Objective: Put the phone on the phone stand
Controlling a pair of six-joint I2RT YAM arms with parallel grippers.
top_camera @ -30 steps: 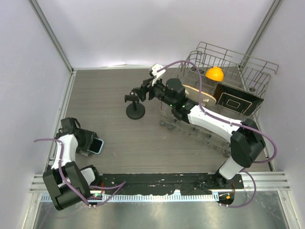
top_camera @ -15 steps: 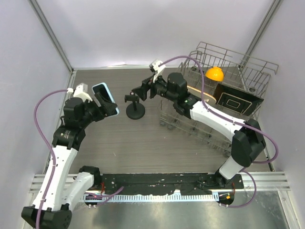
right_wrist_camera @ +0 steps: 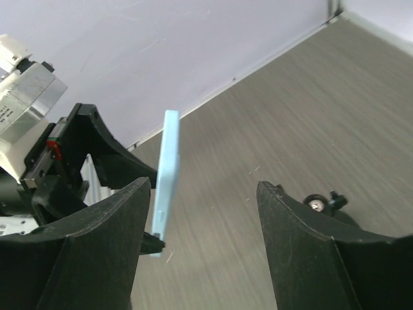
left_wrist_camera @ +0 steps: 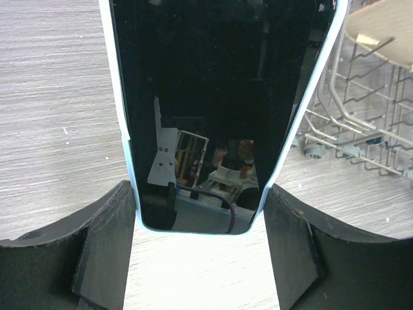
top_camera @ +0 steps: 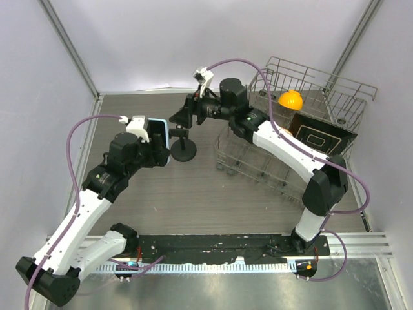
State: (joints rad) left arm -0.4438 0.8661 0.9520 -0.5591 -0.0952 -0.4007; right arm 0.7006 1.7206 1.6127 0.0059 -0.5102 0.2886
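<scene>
My left gripper (top_camera: 155, 144) is shut on the phone (top_camera: 160, 131), which has a dark screen and a light blue case. It holds the phone upright above the table, just left of the phone stand (top_camera: 183, 147). In the left wrist view the phone (left_wrist_camera: 206, 97) fills the gap between my fingers (left_wrist_camera: 106, 245). My right gripper (top_camera: 177, 117) is open and empty, hovering just behind the stand's top. The right wrist view shows the phone's blue edge (right_wrist_camera: 165, 174) beyond my open gripper (right_wrist_camera: 201, 187) and part of the stand (right_wrist_camera: 322, 203) at the lower right.
A wire dish rack (top_camera: 258, 161) stands right of the stand, holding an orange object (top_camera: 290, 100) and a dark board with a white outline (top_camera: 321, 137). The rack also shows in the left wrist view (left_wrist_camera: 361, 123). Walls close in on the left and the back.
My left arm lifted the phone from the table's left side and carried it right, up to the stand. My right gripper rose and moved a little left, toward the phone.
</scene>
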